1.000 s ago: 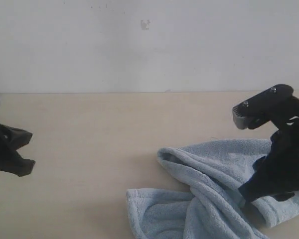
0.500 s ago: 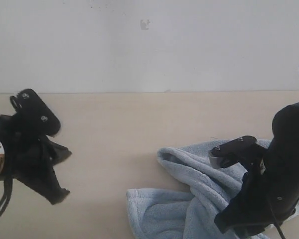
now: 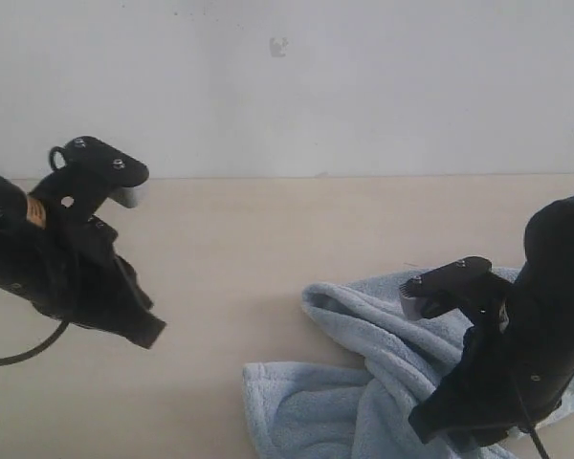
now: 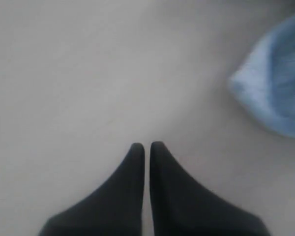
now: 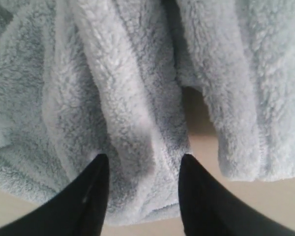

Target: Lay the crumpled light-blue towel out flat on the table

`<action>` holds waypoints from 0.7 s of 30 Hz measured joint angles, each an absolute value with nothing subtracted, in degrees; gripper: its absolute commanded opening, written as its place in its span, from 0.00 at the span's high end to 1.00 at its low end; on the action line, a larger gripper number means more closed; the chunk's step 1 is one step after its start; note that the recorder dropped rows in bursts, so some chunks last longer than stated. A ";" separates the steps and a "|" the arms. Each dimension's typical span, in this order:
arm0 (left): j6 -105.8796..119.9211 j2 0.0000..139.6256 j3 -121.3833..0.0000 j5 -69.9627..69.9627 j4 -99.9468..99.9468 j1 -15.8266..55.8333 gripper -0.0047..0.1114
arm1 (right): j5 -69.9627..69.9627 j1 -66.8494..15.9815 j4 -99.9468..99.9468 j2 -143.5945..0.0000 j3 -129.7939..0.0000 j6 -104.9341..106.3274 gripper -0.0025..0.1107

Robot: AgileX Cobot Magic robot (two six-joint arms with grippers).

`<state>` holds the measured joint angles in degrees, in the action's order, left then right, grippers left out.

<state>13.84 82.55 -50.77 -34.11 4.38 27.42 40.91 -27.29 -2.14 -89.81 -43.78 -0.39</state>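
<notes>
My right claw [image 5: 142, 162] is apart, and a thick fold of the towel [image 5: 123, 98] sits between its two fingers, not yet pinched. My left claw [image 4: 146, 148] is together and holds nothing. Under it is only bare table [image 4: 64, 73], and the nearest edge of the towel lies well apart from it. The towel is crumpled in ridges. I judge it soft, light and limp, so it will sag. Better to take a hemmed edge or corner than the bulk. I see no container.
</notes>
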 measured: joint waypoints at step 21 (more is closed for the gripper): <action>93.35 92.60 -43.54 -52.84 85.36 34.30 0.92 | 37.49 -27.29 -0.82 -91.58 -43.78 4.71 0.70</action>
<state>93.35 92.60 -43.54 -52.84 85.36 34.30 37.49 -27.29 -0.82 -91.58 -43.78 4.71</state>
